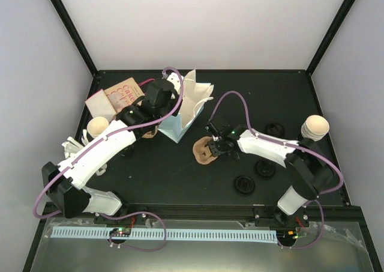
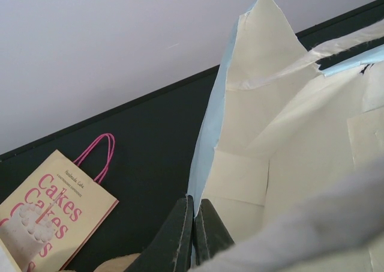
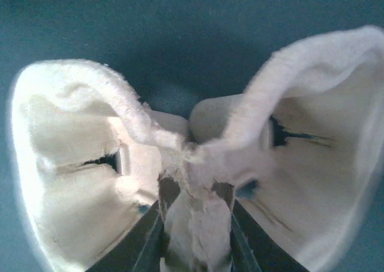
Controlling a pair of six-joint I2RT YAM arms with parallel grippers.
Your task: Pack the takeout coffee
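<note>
A light blue paper bag (image 1: 193, 98) with a cream inside stands open at the back centre. My left gripper (image 2: 194, 201) is shut on its near wall (image 2: 211, 134), pinching the rim. In the middle of the table lies a brown moulded pulp cup carrier (image 1: 204, 153). My right gripper (image 3: 195, 194) comes down on it from the right. Its fingers clamp the carrier's raised middle ridge (image 3: 198, 158) between the two cup wells. A stack of paper cups (image 1: 314, 128) stands at the right, and one more cup (image 1: 98, 126) lies at the left.
A tan "Cakes" bag (image 1: 117, 95) with pink handles lies flat at the back left. Three black lids (image 1: 245, 184) (image 1: 264, 168) (image 1: 275, 129) lie on the right half of the black table. White walls close in the back and both sides.
</note>
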